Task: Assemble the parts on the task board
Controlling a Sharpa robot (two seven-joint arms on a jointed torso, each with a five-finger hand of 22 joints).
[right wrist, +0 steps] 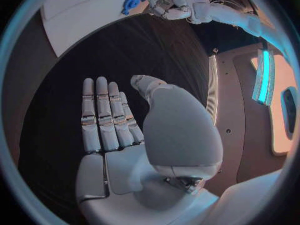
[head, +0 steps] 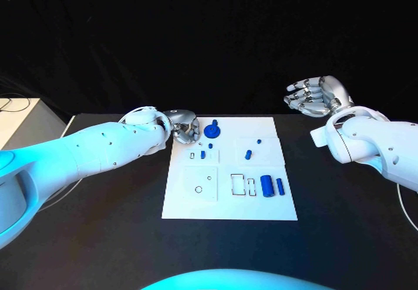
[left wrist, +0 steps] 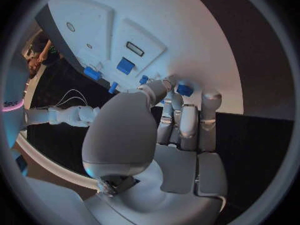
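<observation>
The task board [head: 228,205] lies at the middle of the table [head: 96,241]. The left hand [head: 183,128] sits at the board's far left corner, beside the round part [head: 213,129]. The right hand [head: 315,96] hangs well apart, beyond the board's far right corner. Two parts [head: 272,186] lie side by side near the board's right edge.

A black table [head: 104,241] carries the white task board [head: 228,205] at its centre, stretching from twelve toward six o'clock, with black surface showing on both sides.
</observation>
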